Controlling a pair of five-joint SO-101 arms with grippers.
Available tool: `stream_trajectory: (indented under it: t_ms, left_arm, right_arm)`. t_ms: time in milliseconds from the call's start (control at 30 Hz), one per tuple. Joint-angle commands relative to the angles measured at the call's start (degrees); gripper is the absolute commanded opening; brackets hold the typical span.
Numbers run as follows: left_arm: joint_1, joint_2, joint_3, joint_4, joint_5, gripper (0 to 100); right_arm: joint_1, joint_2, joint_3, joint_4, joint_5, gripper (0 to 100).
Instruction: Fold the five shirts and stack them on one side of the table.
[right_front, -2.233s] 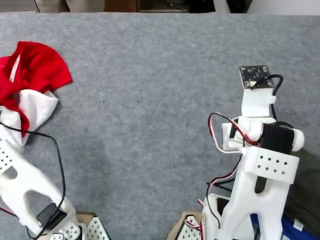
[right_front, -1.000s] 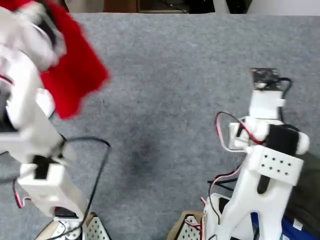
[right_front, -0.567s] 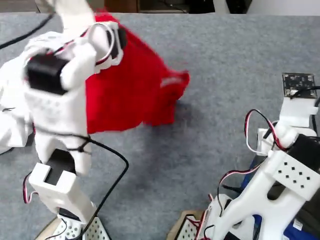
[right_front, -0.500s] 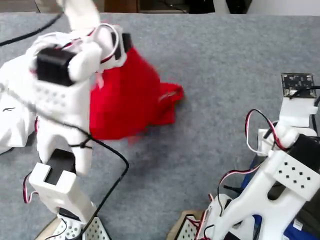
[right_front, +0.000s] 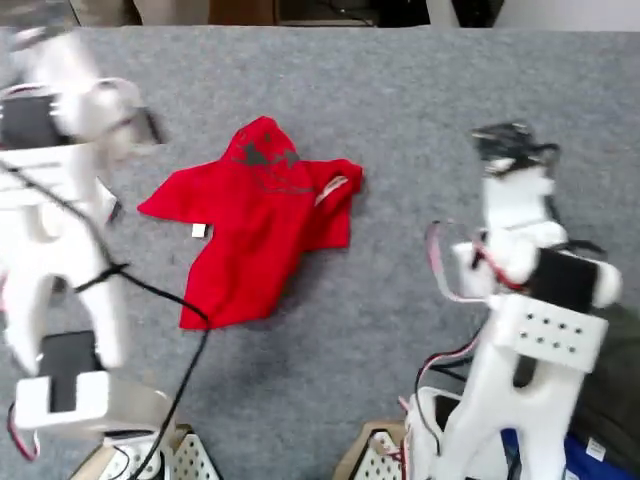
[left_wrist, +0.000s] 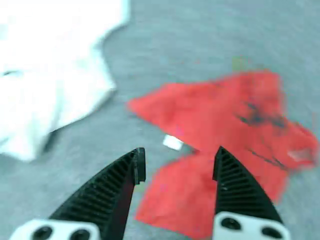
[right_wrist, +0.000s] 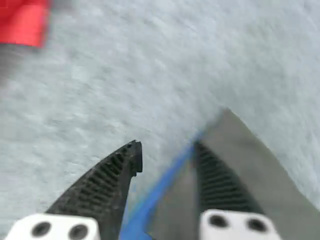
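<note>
Grey felt-covered table (right_front: 420, 110). Red shirt (right_front: 255, 225) lies unfolded and rumpled left of the table's centre, dark print up, with a small white tag (right_front: 199, 231) at its edge. White shirt (left_wrist: 45, 75) is bunched near it, not touching. Left gripper (left_wrist: 179, 152) hangs over the red shirt's edge, jaws wide, empty. Right gripper (right_wrist: 167, 147) is over bare table by a grey cloth with a blue edge (right_wrist: 245, 165), jaws apart, empty.

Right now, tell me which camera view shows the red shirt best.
The high view: the whole red shirt lies spread on the grey table, its outline crossed only by a black cable. The left wrist view shows most of it beyond the open left end effector. The right wrist view catches one red corner.
</note>
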Motion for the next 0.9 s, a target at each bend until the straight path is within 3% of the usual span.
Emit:
stream_trajectory:
  t_ms: [0,100,267,600,867]
  left_arm:
    - [-13.71,-4.0,5.36,0.53,-0.09,23]
    - [-21.98,-4.62,10.81,0.53,-3.08,23]
    - [-26.81,-6.2,18.64,0.53,-8.09,23]
    - [-27.08,-18.77,37.1,0.0,-13.8,23]
    - [-26.29,-35.56,57.76,-10.81,-17.93,23]
  right_arm:
    - [-14.02,1.71,-3.21,-3.25,-6.95,25.7]
    - [-23.25,8.66,-4.18,-7.12,-13.01,25.7]
    - [-31.25,27.47,-13.93,-12.04,-19.96,25.7]
    - [-36.0,66.51,-51.91,-6.95,-24.44,25.7]
    - [-36.79,94.73,-86.11,0.26,-24.44,25.7]
